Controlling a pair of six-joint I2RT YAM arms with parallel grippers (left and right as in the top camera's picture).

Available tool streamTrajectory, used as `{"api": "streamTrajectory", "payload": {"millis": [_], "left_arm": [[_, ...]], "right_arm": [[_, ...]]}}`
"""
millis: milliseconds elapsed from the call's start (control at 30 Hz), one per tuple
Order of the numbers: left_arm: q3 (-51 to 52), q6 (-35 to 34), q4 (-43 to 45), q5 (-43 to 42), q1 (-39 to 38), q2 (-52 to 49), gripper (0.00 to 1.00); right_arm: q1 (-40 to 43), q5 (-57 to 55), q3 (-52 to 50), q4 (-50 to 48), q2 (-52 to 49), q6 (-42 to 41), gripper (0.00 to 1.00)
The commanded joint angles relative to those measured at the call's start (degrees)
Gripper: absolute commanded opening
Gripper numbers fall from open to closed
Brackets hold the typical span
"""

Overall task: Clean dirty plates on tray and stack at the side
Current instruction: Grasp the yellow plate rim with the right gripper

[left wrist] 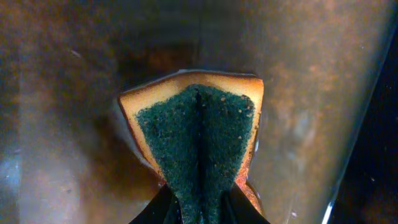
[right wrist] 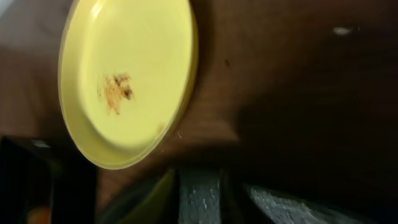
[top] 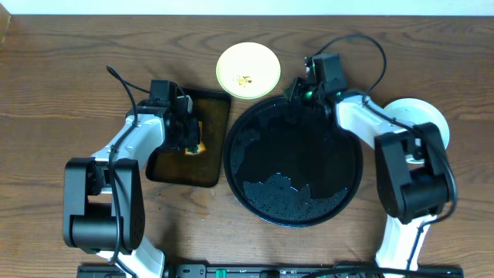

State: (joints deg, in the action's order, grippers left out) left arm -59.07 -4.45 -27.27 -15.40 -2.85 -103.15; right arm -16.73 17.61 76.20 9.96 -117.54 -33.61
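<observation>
The left arm (top: pixel 127 143) reaches forward from the near edge of the bench (top: pixel 62 69), elbow bent, its wrist over the dark rectangular tray (top: pixel 181 166). The left fingers (left wrist: pixel 158 213) are narrowed on a sponge (left wrist: pixel 199 134). They pinch it at its near end, so it folds along a crease running away from the wrist. The green scouring face is towards the wrist camera, edged by orange foam, and the sponge is down at the tray's wet floor.

The right arm (top: pixel 405 166) bends up the right side, and its forearm angles inward to the far rim of the big round black tray (top: pixel 340 166). The right fingers (right wrist: pixel 199 196) are a blur at the bottom of the wrist view, slightly apart, and I cannot tell whether their spread is changing.

The yellow plate (top: pixel 248 70) lies flat and face up on the bench, just beyond the round tray's far rim. It is to the left of the right wrist, with a brown smear (right wrist: pixel 115 93) near its middle. A pale plate (top: pixel 413 112) sits on the bench to the right of the round tray, partly under the right arm. I cannot tell whether it is one plate or a stack.
</observation>
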Motion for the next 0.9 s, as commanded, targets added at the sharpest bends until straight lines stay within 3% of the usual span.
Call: {"api": "streamTrajectory", "payload": {"millis": [0,100,267,500,867], "left_arm": [[1.09,0.33,-0.87,-0.46,-0.07,0.63,0.2],[1.09,0.33,-0.87,-0.46,-0.07,0.63,0.2],[1.09,0.31,-0.85,-0.46,-0.07,0.63,0.2],[1.09,0.31,-0.85,-0.46,-0.07,0.63,0.2],[1.09,0.31,-0.87,-0.46,-0.07,0.63,0.2]], "right_arm": [[0.39,-4.15,9.79,8.24,3.23,10.34,0.25],[0.13,-5.84,18.73,18.43,2.73,16.68,0.34],[0.11,-9.07,28.3,26.32,2.64,21.4,0.37],[-0.26,-10.21,31.47,20.15,2.27,30.47,0.48],[-3.61,-12.24,31.43,18.75,-5.11,30.71,0.54]]}}
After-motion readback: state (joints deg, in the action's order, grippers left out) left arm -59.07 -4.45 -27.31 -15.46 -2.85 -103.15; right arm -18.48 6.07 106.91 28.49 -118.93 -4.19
